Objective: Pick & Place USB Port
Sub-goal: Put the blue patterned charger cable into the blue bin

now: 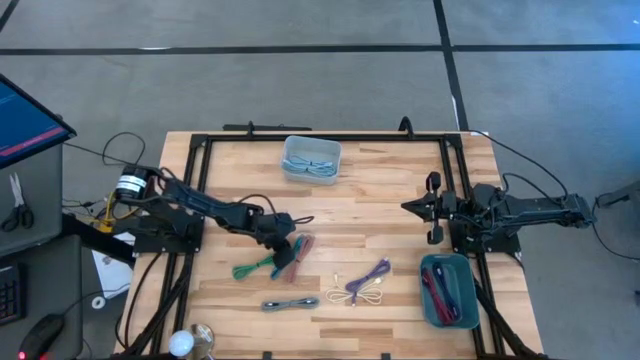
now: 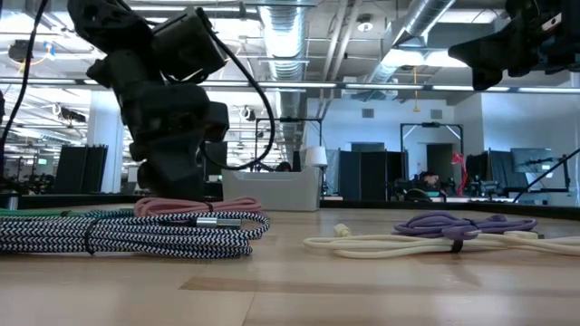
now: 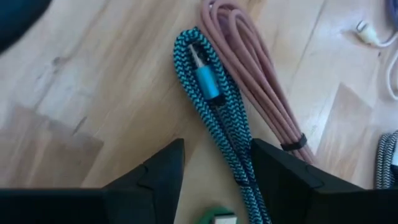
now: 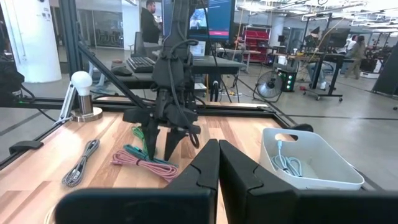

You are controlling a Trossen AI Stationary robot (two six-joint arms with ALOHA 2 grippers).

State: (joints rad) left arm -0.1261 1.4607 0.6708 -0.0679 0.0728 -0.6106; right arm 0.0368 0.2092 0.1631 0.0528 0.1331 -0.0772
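The left gripper [image 1: 287, 243] hangs low over the table [image 1: 390, 215], left of centre, its fingers spread to either side of a teal cable [image 3: 214, 118] that lies on the wood between them without being pinched. A pink cable [image 3: 255, 81] lies just beside the teal one, touching it along part of its length. A green cable [image 1: 252, 267] sits next to them, toward the front-left. In front of these, near the table's front edge, lies a black-and-white braided cable [image 1: 290, 303]. Right of it, a cream cable [image 1: 362, 297] and a purple cable [image 1: 370, 277] rest together, the purple one across the cream. At the back edge, near the middle, a light bin [image 1: 311, 160] holds a coiled cable. The right gripper [image 1: 412, 206] waits above the right side of the table with its fingers pressed together. A teal bin [image 1: 449, 290] at the front right holds a red cable and a dark blue one.
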